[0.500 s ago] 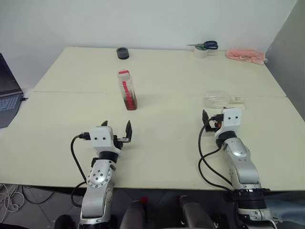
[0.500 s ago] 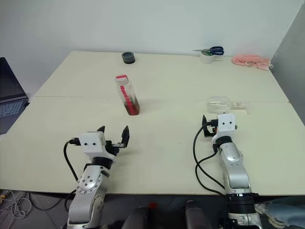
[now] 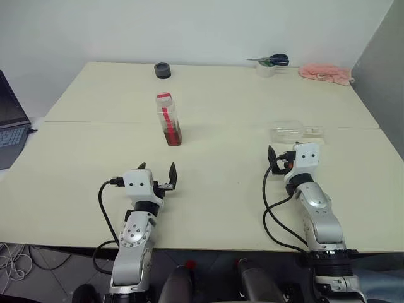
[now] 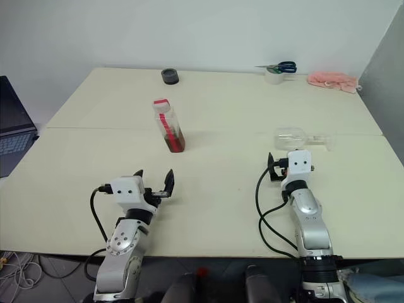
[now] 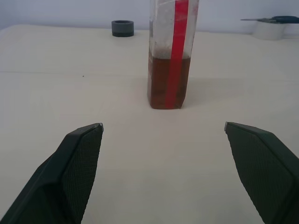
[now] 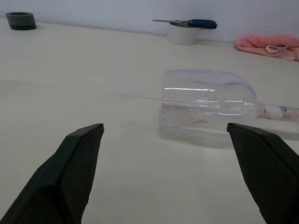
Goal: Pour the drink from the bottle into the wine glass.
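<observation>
Nearest the robot, the 2 grippers hover low over the near half of the cream table [image 3: 221, 208]. The left gripper [image 3: 157, 173] has its 2 black fingers spread wide with nothing between them, and so does the right gripper [image 6: 173, 140], which is likewise empty.

Just beyond the right gripper, the wine glass [image 6: 208, 106] lies on its side on the table, its open rim facing left and its stem running off to the right. It looks empty.

Farther out and ahead of the left gripper, well apart from it, the bottle [image 3: 168, 119] stands upright with its cap on. The drink [image 5: 167, 81] fills only its lower part, behind the red label strip.

Along the far edge sit a small dark ring [image 3: 163, 70] toward the left, a roll of tape [image 3: 266, 68] with blue-handled scissors [image 3: 273, 60] lying across it, and a pink cloth [image 3: 325, 73] at the far right. A laptop [image 3: 11, 123] sits off the table's left side.
</observation>
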Tool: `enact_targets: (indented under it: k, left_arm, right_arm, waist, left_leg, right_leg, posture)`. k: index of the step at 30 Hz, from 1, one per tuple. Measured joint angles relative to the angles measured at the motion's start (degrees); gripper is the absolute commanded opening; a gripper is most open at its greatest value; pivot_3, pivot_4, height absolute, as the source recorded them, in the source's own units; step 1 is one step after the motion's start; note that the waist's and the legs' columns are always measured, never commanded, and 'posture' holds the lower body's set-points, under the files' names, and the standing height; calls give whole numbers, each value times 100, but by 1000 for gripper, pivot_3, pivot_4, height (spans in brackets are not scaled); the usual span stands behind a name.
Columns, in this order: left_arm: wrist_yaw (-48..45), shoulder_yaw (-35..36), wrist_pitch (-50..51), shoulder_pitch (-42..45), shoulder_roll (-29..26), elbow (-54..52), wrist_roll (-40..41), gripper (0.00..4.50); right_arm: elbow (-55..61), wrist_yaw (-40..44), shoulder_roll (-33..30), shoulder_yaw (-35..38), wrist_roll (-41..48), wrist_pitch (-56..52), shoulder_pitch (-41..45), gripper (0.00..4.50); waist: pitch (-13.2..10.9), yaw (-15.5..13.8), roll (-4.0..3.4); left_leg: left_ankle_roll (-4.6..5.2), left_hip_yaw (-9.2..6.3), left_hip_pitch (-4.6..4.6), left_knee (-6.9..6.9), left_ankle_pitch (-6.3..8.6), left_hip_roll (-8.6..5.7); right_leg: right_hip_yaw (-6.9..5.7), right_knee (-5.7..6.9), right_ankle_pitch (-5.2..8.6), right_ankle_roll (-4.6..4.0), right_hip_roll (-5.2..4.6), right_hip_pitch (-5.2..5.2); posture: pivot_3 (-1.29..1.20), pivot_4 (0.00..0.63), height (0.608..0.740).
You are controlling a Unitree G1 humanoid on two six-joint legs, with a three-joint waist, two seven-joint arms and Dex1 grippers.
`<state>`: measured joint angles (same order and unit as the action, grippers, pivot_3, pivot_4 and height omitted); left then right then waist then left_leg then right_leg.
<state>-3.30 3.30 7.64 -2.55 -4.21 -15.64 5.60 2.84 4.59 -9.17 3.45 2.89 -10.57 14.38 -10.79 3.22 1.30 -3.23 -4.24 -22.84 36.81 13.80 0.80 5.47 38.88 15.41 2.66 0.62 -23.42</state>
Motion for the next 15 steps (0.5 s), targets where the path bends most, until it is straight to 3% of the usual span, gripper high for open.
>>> enact_targets:
  k: [2,6,11,15]
  left_arm:
    - [11,-28,-27,14,8,27,-19,4477]
    - [52,-78,-34,358,13,168,-135,4477]
    - [169,-122,45,1144,86,478,-188,4477]
    - [429,-29,266,1655,219,724,-193,4477]
  right_arm:
    - [0,88,-8,-22,43,0,0,4500]
    - [17,1471,-290,-340,769,-165,109,4500]
    - [334,2771,-792,-594,1498,-765,913,4500]
    - [548,3240,-968,-760,1661,-1003,1266,4500]
  waist:
    - [0,0,0]
    - [0,2,0]
    - [0,-4,0]
    - [1,-12,2]
  left_leg:
    - [0,0,0,0,0,0]
    - [0,-2,2,2,0,0]
    - [0,-7,0,8,0,-2]
    - [0,-18,0,8,0,-1]
  right_leg:
    - [0,0,0,0,0,0]
    - [-3,1,0,0,2,3]
    - [-9,1,-2,2,2,7]
    - [-21,-1,-2,1,1,12]
  posture:
    - [0,150,740]
    - [0,150,740]
    - [0,150,740]
    - [0,150,740]
